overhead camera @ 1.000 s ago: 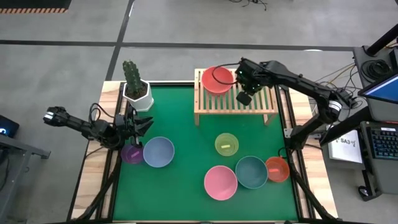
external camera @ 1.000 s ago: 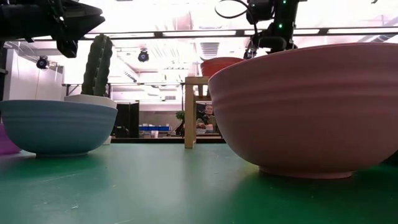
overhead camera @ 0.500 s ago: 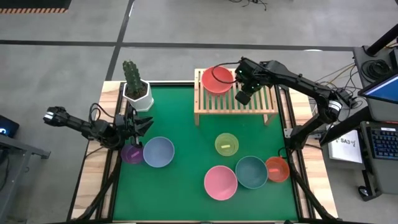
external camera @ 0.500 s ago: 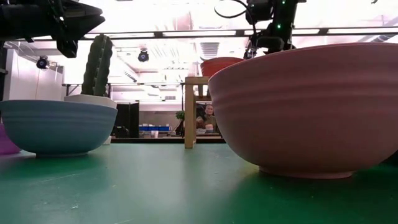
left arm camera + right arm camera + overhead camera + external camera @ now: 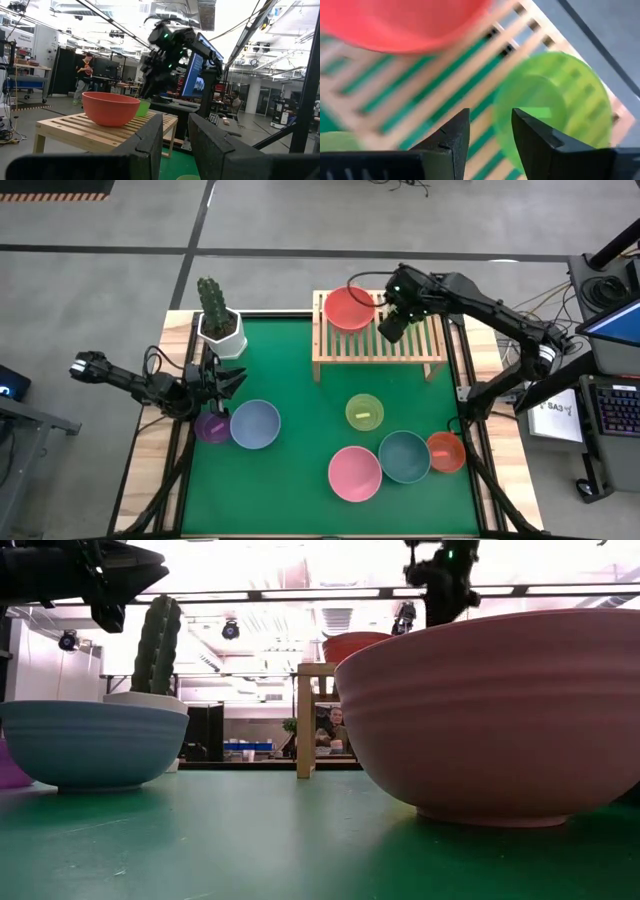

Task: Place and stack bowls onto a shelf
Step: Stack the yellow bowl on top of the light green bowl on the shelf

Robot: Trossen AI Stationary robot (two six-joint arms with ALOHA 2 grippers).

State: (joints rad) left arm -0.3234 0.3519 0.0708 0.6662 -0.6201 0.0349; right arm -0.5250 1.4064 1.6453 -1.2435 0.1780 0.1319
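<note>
While the pink bowl (image 5: pixel 354 473) sits nearest the front edge of the green table (image 5: pixel 290 470), the teal bowl (image 5: pixel 404 456) touches it on the right, and the red-orange bowl (image 5: pixel 446 451) sits against the teal one at the table's right edge. Farther in, the yellow-green bowl (image 5: pixel 364 412) stands alone near the middle. On the left side, the blue bowl (image 5: pixel 255 424) and the smaller purple bowl (image 5: pixel 212 426) lie side by side, touching or nearly so.

Above the purple bowl hangs the left claw (image 5: pixel 228 379), held off the table with nothing between its fingers (image 5: pixel 150 145), which stand slightly parted. Just beyond it, at the back left corner, a cactus (image 5: pixel 211 300) stands in a white pot (image 5: pixel 222 332).

At the back of the table stands the shelf (image 5: pixel 379 343), a light-wood rack with a slatted top. A red-pink bowl (image 5: pixel 349 309) rests on its left half. On its right half sits the green bowl (image 5: pixel 552 107), mostly hidden from above by the arm. The right claw (image 5: pixel 393 326) hovers over that right half, its fingers parted with a clear gap and gripping nothing; the green bowl lies just beside the fingertips, and seems free of them, though the blurred wrist view leaves this uncertain. Beyond the table, a person (image 5: pixel 334 726) shows in the room.
</note>
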